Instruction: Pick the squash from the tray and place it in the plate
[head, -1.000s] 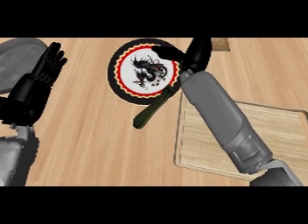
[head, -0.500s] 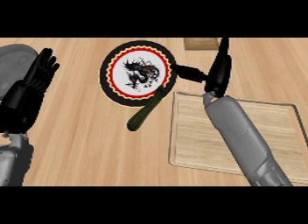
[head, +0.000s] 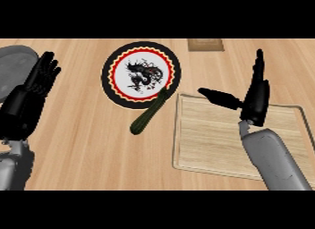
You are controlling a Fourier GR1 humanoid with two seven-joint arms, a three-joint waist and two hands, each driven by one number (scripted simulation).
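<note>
since the squash (head: 151,115) lies with its upper end on the plate (head: 118,74) rim and its lower end out on the counter (head: 81,147), placement looks only partly done: it is half on, half off, just left of the tray (head: 213,147) and not touching it as far as i can tell. right hand (head: 251,96) is released, fingers straight up, thumb sticking out left, holding nothing, above the tray's top edge. left hand (head: 28,96) rests open at the left edge, fingers up.

to finish well, my read: either accept it or nudge the lower end up and left so the whole squash sits inside the rim. push along its long axis, not sideways, or it may roll off the rim.

versus half a second ago: the right hand has backed away from the plate edge toward the tray and opened out more. squash sits at about the same angle across the rim. left hand hasn't changed.
</note>
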